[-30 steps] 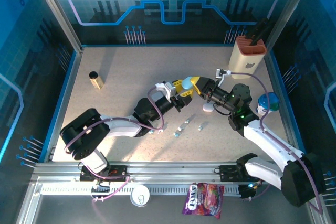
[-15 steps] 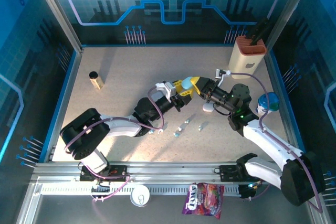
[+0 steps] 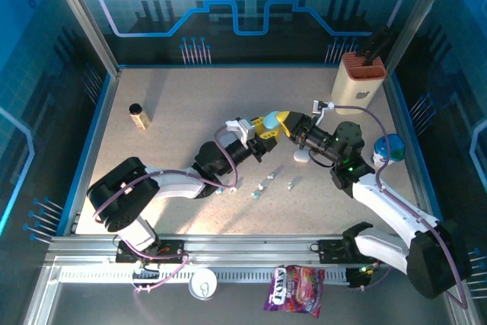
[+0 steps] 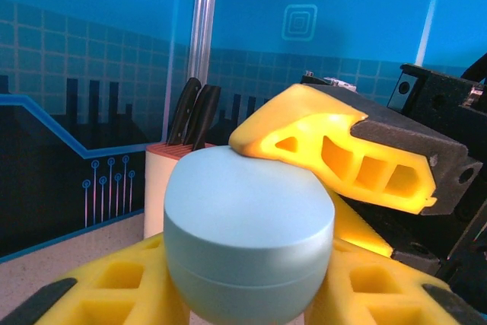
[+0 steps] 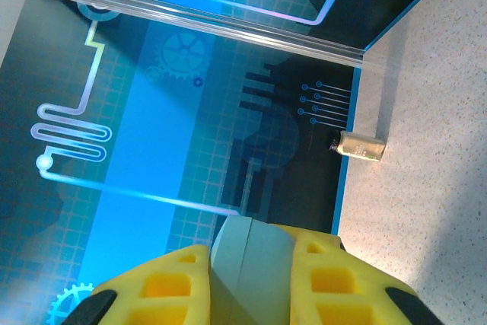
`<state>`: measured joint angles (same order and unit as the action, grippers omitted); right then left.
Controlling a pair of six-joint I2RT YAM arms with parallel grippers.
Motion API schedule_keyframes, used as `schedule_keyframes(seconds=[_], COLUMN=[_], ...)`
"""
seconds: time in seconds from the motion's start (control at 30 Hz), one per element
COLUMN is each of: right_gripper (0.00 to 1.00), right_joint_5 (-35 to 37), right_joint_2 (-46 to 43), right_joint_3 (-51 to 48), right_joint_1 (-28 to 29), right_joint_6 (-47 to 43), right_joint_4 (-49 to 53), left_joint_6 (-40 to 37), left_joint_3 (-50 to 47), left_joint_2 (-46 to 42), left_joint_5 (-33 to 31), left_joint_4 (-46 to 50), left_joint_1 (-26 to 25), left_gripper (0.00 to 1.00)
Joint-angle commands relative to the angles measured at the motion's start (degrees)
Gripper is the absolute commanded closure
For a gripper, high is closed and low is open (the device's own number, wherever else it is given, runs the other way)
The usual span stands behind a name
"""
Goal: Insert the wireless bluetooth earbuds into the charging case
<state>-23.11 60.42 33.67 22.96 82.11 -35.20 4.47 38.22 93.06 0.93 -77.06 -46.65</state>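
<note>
A pale blue round charging case (image 3: 271,122) is held above the middle of the table, lid closed, where both grippers meet. My left gripper (image 3: 265,126) has its yellow fingers pressed against both sides of the case (image 4: 247,234). My right gripper (image 3: 281,120) is shut on the same case (image 5: 251,264), and one of its fingers (image 4: 335,150) lies over the case's top. Several tiny white and teal earbuds (image 3: 262,186) lie loose on the table below the grippers, with one more earbud (image 3: 291,183) to their right.
A white oval case (image 3: 302,156) lies under the right arm. A beige holder with black handles (image 3: 359,81) stands at the back right, a small bottle (image 3: 138,116) at the left. A blue-topped object (image 3: 388,148) sits by the right wall. A candy bag (image 3: 295,289) lies beyond the near rail.
The left gripper's fingers have closed in onto the case. Both arms and the case have stayed in place.
</note>
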Motion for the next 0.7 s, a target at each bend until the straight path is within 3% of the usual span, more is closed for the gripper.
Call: schedule_keyframes(seconds=[0.0,0.17,0.4,0.67], right_gripper=[1.0,0.92,0.54,0.29], right_joint_5=[-0.7,-0.27,0.05,-0.87], right_joint_2=[0.93,0.42,-1.48,-6.01], right_joint_3=[-1.11,-0.93,-0.4,0.56], right_joint_1=[0.48,0.43,-1.05,-6.1], right_joint_6=[-0.72,-1.39,-3.02,-11.03], right_joint_4=[1.74,2.58,4.55,12.83], left_joint_6=[-0.44,-1.42,-1.31,1.01], left_joint_3=[1.24,0.39,-2.38,-5.11], left_joint_2=[-0.49,-0.55,-1.08,-1.62], left_joint_5=[2.42,2.88,3.18,9.86], left_joint_4=[-3.27,-3.3,-3.28,-3.24], left_joint_1=[-0.46,-0.47,0.44,2.97], left_gripper=[0.7,0.71,0.69,0.69])
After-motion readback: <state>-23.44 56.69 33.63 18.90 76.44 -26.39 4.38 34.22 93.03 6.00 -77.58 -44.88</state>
